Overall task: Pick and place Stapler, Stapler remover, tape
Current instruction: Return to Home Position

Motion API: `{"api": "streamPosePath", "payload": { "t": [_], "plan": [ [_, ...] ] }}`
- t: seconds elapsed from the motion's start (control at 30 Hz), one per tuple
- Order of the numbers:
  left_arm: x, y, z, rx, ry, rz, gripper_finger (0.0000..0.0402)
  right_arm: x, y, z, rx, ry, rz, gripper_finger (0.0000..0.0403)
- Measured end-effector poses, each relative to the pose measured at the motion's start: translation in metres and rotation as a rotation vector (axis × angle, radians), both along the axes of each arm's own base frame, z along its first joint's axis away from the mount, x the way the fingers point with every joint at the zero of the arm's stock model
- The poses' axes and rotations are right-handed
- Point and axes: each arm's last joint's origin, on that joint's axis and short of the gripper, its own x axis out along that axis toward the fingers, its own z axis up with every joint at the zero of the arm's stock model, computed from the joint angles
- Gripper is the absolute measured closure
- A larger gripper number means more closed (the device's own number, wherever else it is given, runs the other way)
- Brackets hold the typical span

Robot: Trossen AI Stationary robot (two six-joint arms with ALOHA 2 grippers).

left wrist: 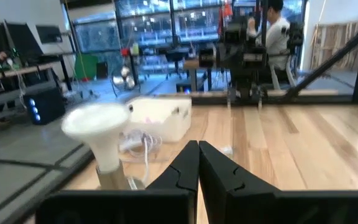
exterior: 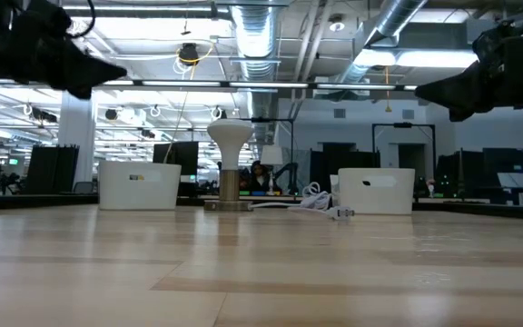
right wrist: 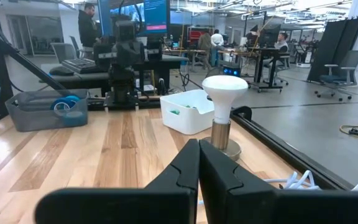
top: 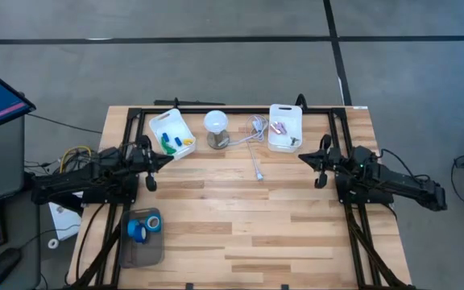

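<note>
High view: the job in hand read as the retreat to rest. Done well, that would mean both arms drawing straight back along their own lines, staying high and slow, so no elbow swung into a bin or the lamp. The left gripper hung just beside the left white bin and touched nothing. The right gripper faced it from across the table, just short of the right white bin. The tape lay in the dark bin, well off to the left gripper's side, back along its arm.

Low view: both grippers, left and right, sat high above the tabletop with clear air beneath them. A level pull-back therefore looked safe.

Left wrist view: the left gripper had its fingers pressed tip to tip with nothing between them. The lamp and a white bin stood ahead of it and off to one side.

Right wrist view: the right gripper was likewise drawn fully together and empty. The blue tape showed far ahead of it in the dark bin, beside the other arm.
</note>
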Motion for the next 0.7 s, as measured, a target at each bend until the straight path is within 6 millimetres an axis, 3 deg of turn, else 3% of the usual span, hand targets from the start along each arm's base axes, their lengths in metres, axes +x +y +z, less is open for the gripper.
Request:
{"api": "streamPosePath", "payload": {
  "t": [0.13, 0.3, 0.7],
  "plan": [
    [0.005, 0.001, -0.017, -0.004, 0.008, -0.002, 0.0400, 0.000, 0.000, 0.000, 0.000, 0.000, 0.000, 0.0403],
    [0.007, -0.002, -0.018, -0.001, -0.007, -0.120, 0.0400, 0.000, 0.000, 0.000, 0.000, 0.000, -0.001, 0.0403],
    [0.010, -0.002, -0.023, -0.035, 0.044, -0.119, 0.0400, 0.000, 0.000, 0.000, -0.002, 0.002, -0.005, 0.0403]
  ]
}}
